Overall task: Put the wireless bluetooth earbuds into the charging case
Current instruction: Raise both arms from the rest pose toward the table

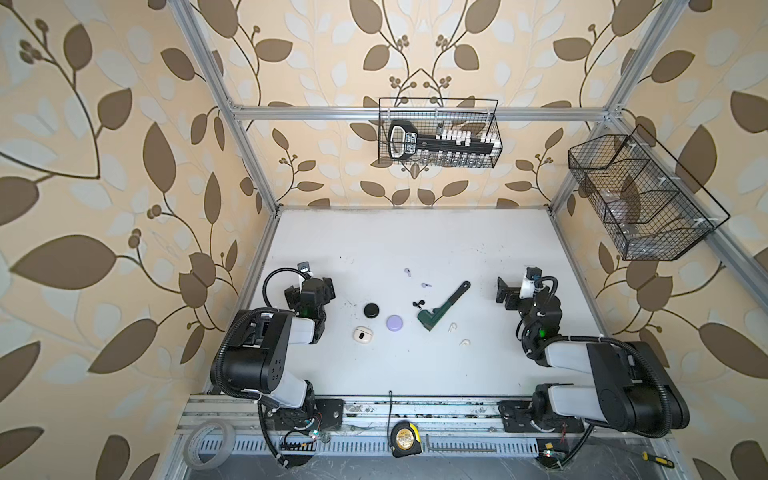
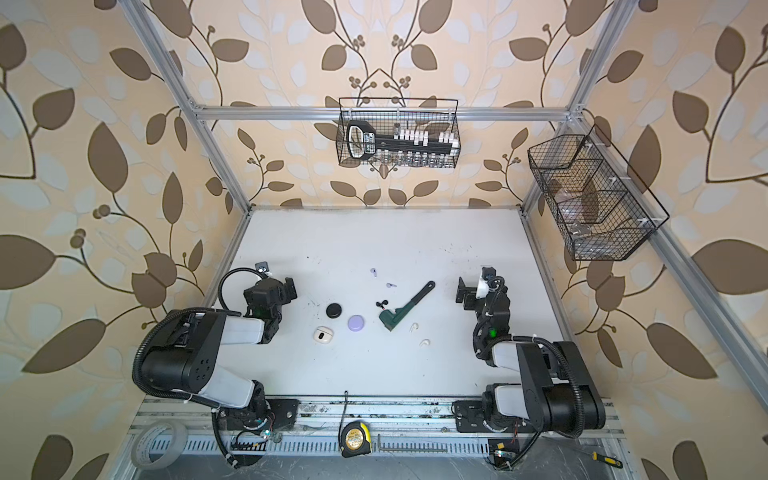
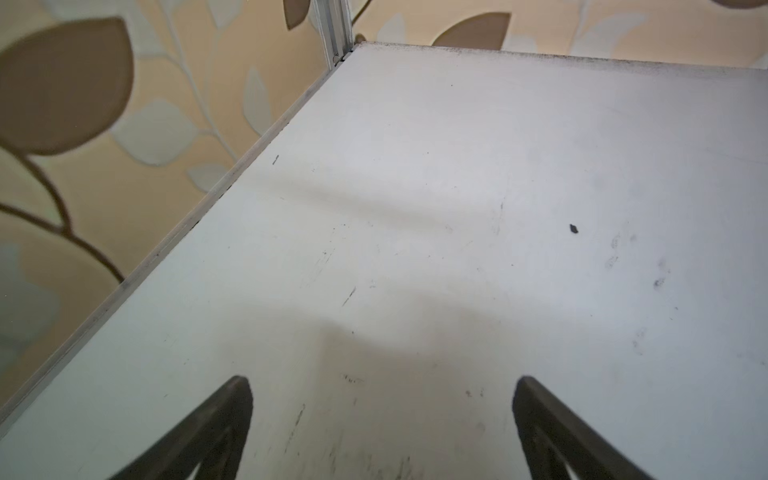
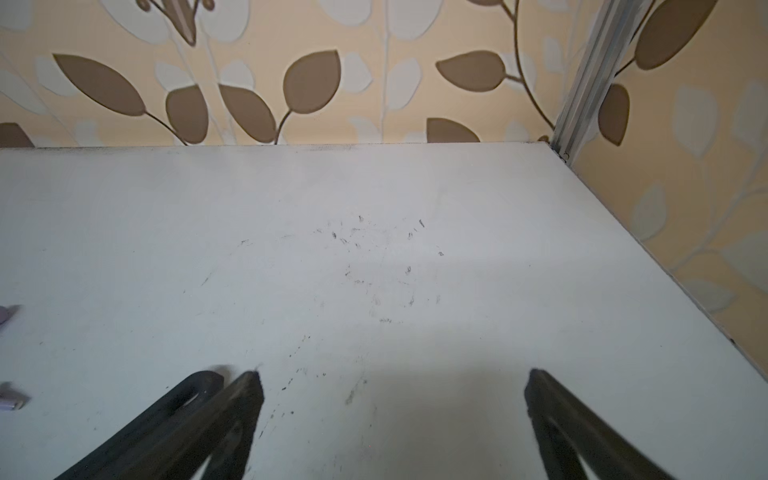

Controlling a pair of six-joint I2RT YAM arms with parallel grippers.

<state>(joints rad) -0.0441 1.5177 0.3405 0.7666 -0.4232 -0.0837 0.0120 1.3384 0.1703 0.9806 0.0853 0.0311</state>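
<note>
Three small cases lie left of the table's middle in both top views: a black case [image 1: 372, 310] [image 2: 333, 310], a lilac case [image 1: 394, 322] [image 2: 356, 322] and a white case [image 1: 362, 333] [image 2: 322, 334]. Earbuds lie loose nearby: two lilac earbuds [image 1: 407, 272] [image 1: 426, 285], a black pair [image 1: 419, 304] and two white earbuds [image 1: 452, 328] [image 1: 464, 343]. My left gripper [image 1: 311, 291] [image 3: 382, 386] stands open over bare table, left of the cases. Open too, my right gripper [image 1: 509, 295] [image 4: 395, 382] holds nothing. Lilac earbuds [image 4: 8, 313] show at the right wrist view's edge.
A long dark green tool [image 1: 442, 306] [image 4: 199, 386] lies between the black and white earbuds. A wire basket [image 1: 439, 133] hangs on the back wall, another basket [image 1: 640, 199] on the right. A tape measure [image 1: 405, 442] and a tape roll [image 1: 210, 444] sit on the front rail.
</note>
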